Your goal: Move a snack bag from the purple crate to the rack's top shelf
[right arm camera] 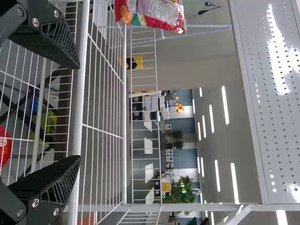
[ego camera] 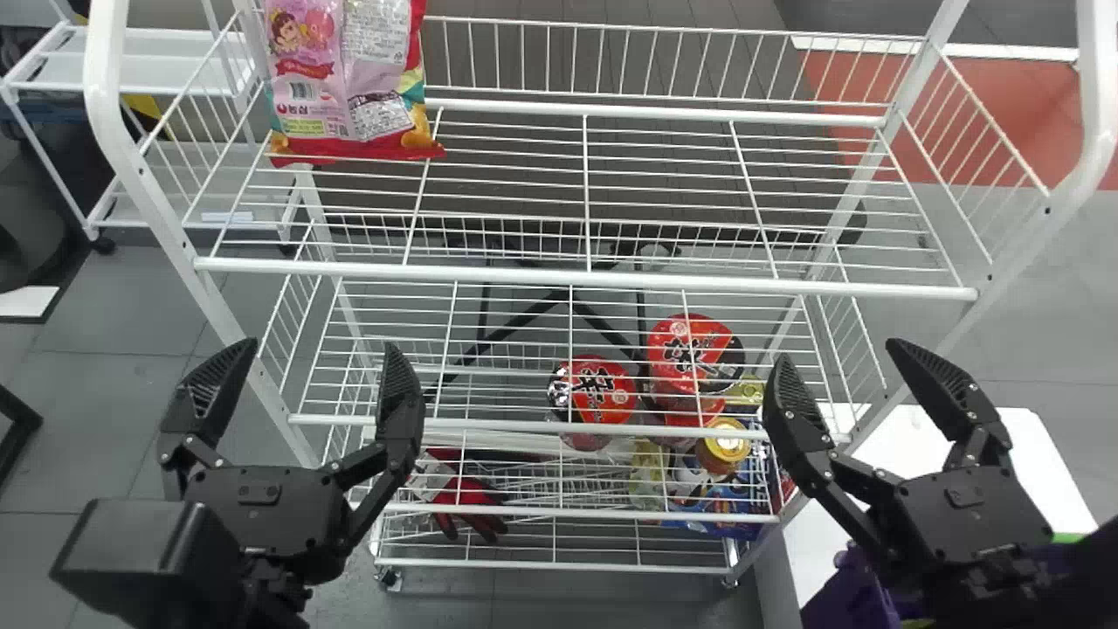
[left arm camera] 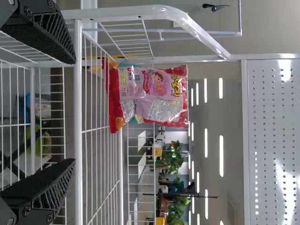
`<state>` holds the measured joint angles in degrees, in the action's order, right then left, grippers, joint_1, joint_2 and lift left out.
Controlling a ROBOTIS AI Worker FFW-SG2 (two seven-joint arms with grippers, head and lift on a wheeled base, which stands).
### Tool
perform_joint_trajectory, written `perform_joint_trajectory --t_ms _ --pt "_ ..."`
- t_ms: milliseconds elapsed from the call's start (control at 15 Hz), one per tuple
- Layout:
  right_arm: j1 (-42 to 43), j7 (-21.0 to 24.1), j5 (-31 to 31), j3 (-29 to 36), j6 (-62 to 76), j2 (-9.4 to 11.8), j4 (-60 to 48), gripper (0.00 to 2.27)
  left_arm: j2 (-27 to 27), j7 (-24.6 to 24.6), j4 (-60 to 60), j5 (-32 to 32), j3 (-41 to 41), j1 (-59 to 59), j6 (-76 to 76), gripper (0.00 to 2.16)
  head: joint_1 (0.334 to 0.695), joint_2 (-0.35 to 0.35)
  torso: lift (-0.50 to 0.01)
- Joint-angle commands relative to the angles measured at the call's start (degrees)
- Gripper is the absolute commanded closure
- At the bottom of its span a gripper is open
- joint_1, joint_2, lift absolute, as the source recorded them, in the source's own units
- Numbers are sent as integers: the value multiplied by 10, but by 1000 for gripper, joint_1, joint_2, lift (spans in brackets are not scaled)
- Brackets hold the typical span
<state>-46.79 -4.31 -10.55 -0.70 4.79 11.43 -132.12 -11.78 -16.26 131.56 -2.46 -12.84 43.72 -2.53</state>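
Seeing the snack bag (ego camera: 345, 79) upright on the top shelf's (ego camera: 655, 107) far left, I have my left hand (ego camera: 317, 348) and right hand (ego camera: 841, 352) spread nearer. Snagging the front rail (ego camera: 585, 278) could jolt it over; the purple crate (ego camera: 843, 594), near right, seems mostly hidden.

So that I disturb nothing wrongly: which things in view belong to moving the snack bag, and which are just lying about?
For the job:
- pink-and-red plastic snack bag, on the top shelf, probably the one meant
- white wire rack
- purple plastic crate

Lying about, below the top shelf:
- red round-lidded cups
- gold-topped can
- red-and-black glove
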Motion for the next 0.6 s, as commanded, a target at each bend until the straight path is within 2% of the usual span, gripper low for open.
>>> perform_joint_trajectory --t_ms 0,533 --pt "-1 0 0 1 0 0 -1 144 0 0 1 0 0 1 -1 56 695 -40 -171" --pt "1 0 -1 3 3 1 3 144 0 -4 -1 -3 -5 1 -1 56 695 -46 -202"
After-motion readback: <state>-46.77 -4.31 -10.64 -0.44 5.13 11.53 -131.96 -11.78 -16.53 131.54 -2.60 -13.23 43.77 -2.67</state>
